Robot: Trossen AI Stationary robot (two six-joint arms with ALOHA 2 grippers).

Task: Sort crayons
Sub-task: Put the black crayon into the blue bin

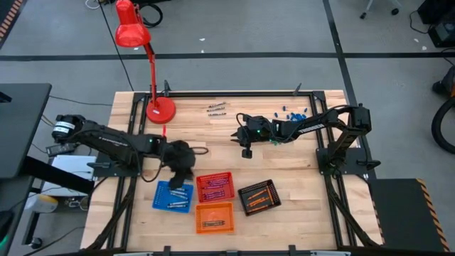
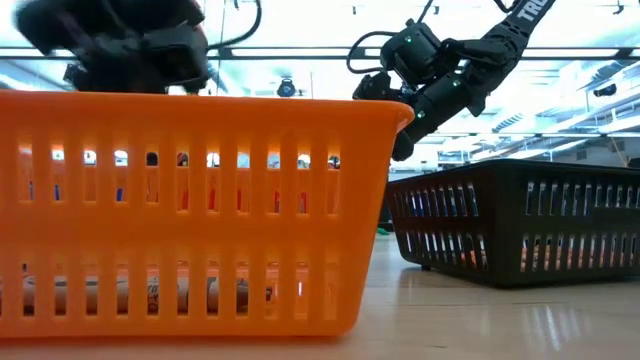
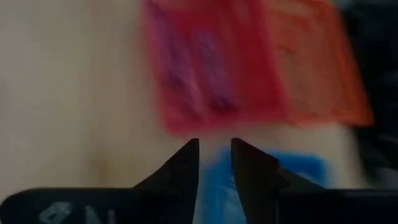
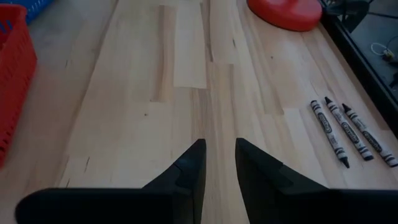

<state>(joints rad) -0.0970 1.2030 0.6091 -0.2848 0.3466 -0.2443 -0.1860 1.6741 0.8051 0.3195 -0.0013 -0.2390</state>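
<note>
The left gripper (image 1: pixel 179 173) hangs over the blue tray's (image 1: pixel 173 197) far edge, fingers (image 3: pixel 184 168) narrowly parted, nothing visible between them. Just right of that tray sits the red tray (image 1: pixel 215 186), then the orange tray (image 1: pixel 215 217) and black tray (image 1: pixel 259 197), all holding crayons. Grey crayons (image 4: pixel 348 132) lie beyond the red tray. The right gripper (image 4: pixel 217 165), narrow and empty, hovers right of them.

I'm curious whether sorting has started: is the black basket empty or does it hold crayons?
It holds crayons. From above, orange crayons lie inside the black basket; the low view shows orange through its slots.
</note>
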